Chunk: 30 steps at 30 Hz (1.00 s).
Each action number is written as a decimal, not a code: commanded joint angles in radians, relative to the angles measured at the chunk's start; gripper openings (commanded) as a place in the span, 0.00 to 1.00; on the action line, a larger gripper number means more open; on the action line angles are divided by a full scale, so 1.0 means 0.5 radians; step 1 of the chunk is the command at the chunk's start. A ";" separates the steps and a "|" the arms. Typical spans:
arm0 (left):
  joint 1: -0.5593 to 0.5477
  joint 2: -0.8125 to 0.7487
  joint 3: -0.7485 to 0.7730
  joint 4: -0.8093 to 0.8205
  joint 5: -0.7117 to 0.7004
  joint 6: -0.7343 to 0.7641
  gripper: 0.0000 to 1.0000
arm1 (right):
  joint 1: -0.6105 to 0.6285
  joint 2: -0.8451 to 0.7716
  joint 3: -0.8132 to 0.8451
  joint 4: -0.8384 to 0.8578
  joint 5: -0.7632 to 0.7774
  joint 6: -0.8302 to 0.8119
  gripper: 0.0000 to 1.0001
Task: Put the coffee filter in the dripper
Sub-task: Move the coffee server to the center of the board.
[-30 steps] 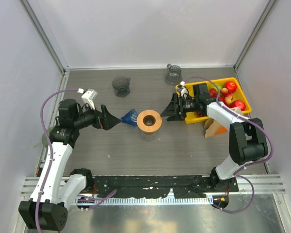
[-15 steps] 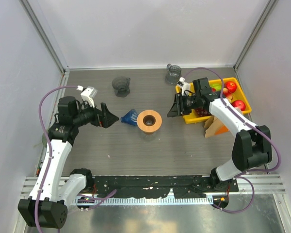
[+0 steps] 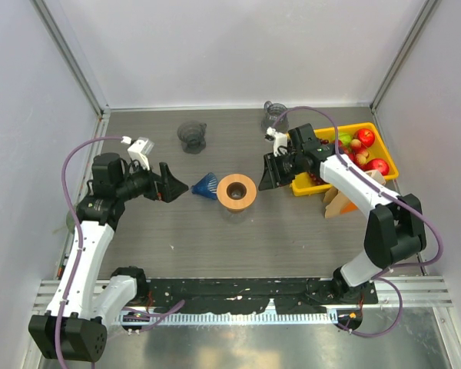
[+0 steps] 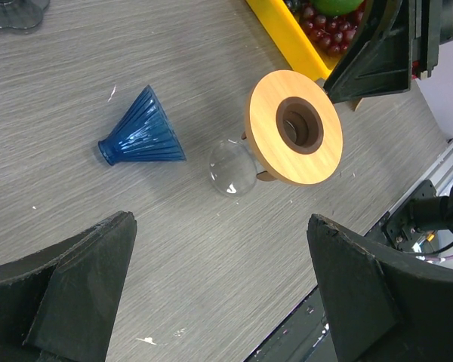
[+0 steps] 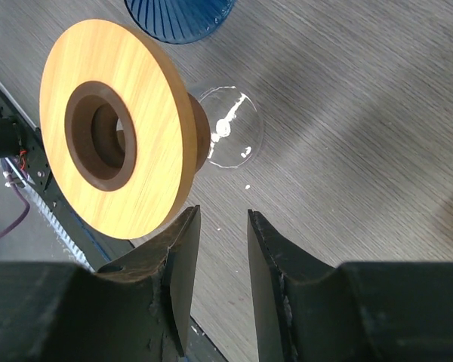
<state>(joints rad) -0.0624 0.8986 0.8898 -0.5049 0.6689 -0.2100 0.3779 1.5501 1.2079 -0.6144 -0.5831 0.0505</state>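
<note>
Filter (image 3: pixel 207 184) of blue ribbed material lies on its side on the table (image 3: pixel 215 246), between the left gripper (image 3: pixel 173 187) and the wooden-ringed dripper (image 3: pixel 237 192). It is just in front of the left jaws, not between them and not touching them. These jaws stand spread wide and hold nothing. In the left wrist view the filter is just beside the glass base of the dripper, with a little bare table between. The right gripper (image 3: pixel 266 178) hovers on the other side of the dripper. Its jaws are drawn close together with only a narrow gap, and nothing is in this gap. The table is grey with a wood-grain pattern. A yellow tray (image 4: pixel 287 38) with apples and grapes stands at the right. Two dark glass cups (image 3: pixel 192 137) stand near the back. Pale walls close the space on three sides.
</note>
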 commanded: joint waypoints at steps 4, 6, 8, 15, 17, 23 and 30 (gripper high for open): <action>0.005 -0.027 -0.009 0.102 -0.019 -0.028 1.00 | 0.051 0.051 0.127 0.048 0.004 -0.024 0.38; 0.005 -0.030 -0.009 0.102 -0.016 -0.028 0.99 | 0.070 0.054 0.134 0.051 -0.009 -0.015 0.38; 0.005 -0.030 -0.012 0.102 -0.013 -0.028 1.00 | 0.094 0.048 0.127 0.048 -0.015 -0.015 0.39; 0.011 -0.018 -0.016 0.111 -0.016 -0.034 0.99 | 0.119 0.017 0.081 0.048 -0.015 -0.018 0.39; 0.008 -0.012 -0.016 0.111 -0.019 -0.037 0.99 | 0.116 0.014 0.078 0.048 -0.006 -0.024 0.39; -0.016 0.120 0.082 0.007 -0.208 0.058 0.99 | 0.005 0.011 0.161 -0.063 -0.027 -0.089 0.41; -0.252 0.491 0.407 -0.079 -0.733 0.230 0.97 | -0.133 -0.145 0.272 -0.278 0.000 -0.291 0.47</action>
<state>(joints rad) -0.1211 1.0714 0.9718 -0.5465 0.4637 -0.1574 0.3397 1.5726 1.2949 -0.6991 -0.5842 -0.0257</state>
